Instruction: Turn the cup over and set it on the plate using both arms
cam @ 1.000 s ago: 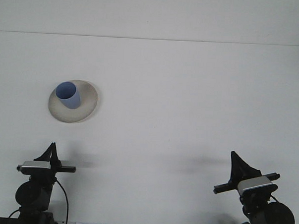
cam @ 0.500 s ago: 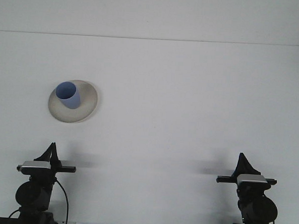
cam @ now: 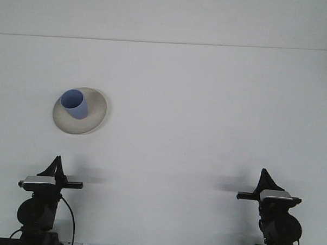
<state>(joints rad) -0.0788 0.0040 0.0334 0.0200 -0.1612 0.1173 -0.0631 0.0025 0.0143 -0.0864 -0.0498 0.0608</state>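
Cup (cam: 75,103) stood mouth-up on the plate (cam: 93,122) at the worktop's (cam: 208,103) left; I watched my right gripper (cam: 266,178) finish swinging back to rest, matching the left gripper (cam: 56,165); their finger state I couldn't tell; task looked complete.

Left arm: sitting folded at the lower left of the frame, left gripper (cam: 56,164) pointing up.
Right arm: sitting folded at the lower right, right gripper (cam: 266,178) pointing up.
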